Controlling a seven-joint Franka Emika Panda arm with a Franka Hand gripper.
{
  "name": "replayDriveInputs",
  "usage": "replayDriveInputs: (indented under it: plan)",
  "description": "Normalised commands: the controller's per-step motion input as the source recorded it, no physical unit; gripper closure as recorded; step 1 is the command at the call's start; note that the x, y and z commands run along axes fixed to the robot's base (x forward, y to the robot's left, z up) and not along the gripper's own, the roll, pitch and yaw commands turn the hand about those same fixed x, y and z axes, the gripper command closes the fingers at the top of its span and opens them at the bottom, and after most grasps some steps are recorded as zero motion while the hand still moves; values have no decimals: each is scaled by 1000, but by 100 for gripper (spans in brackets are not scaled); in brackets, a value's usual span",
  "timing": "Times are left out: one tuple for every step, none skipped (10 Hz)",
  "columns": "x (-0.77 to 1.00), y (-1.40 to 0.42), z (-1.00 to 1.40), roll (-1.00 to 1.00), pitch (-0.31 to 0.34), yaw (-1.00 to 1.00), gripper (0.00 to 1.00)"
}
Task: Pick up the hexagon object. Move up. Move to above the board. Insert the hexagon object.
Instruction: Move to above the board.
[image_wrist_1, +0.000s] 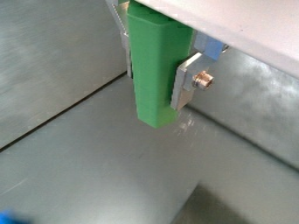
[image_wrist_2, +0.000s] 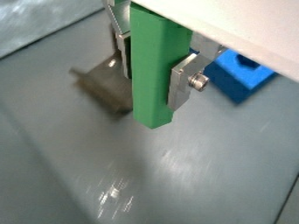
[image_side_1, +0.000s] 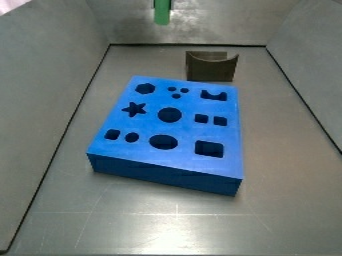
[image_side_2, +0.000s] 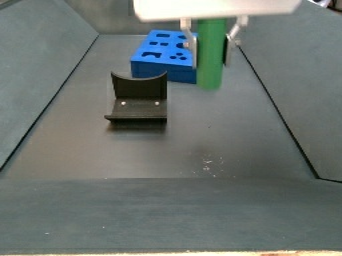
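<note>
In both wrist views the gripper is closed on the hexagon object, a bright green peg hanging upright between the silver finger plates, its lower end clear of the grey tray floor; the far finger is mostly hidden behind the peg, and the peg's top is cut off by the pale gripper body. In a side view the hexagon object hangs high above the floor, the dark fixture standing beneath and to one side of it, and beyond that the blue board, partly covered by the peg. In a wrist view only a corner of the board shows. From the opposite side the board lies flat nearest the camera, all its cut-outs empty, the fixture behind it, and only the peg's lower tip shows at the frame's top edge, well apart from the board.
</note>
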Motion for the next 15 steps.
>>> replayDriveInputs:
  plan:
    - [52,-1000,501,-93,1,-24,100]
    - [42,-1000,519,-34,-5,-16,100]
    - [33,-1000,524,-28,-7,2,100]
    - [28,-1000,530,-28,-2,3,100]
    - [21,-1000,549,-24,5,2,100]
    - [17,-1000,557,-20,-1,5,100]
    - [1,-1000,577,-10,-4,0,100]
    - [-7,-1000,587,-12,-3,3,100]
    - [-28,-1000,610,-17,-7,3,100]
    - [-36,-1000,619,-20,-3,7,100]
    - [-51,-1000,644,-7,-4,8,100]
    - [-64,-1000,667,-13,1,8,100]
    - [-72,-990,682,1,8,8,100]
    - [-54,-784,553,-3,10,2,100]
    - [-5,-310,233,-4,33,8,100]
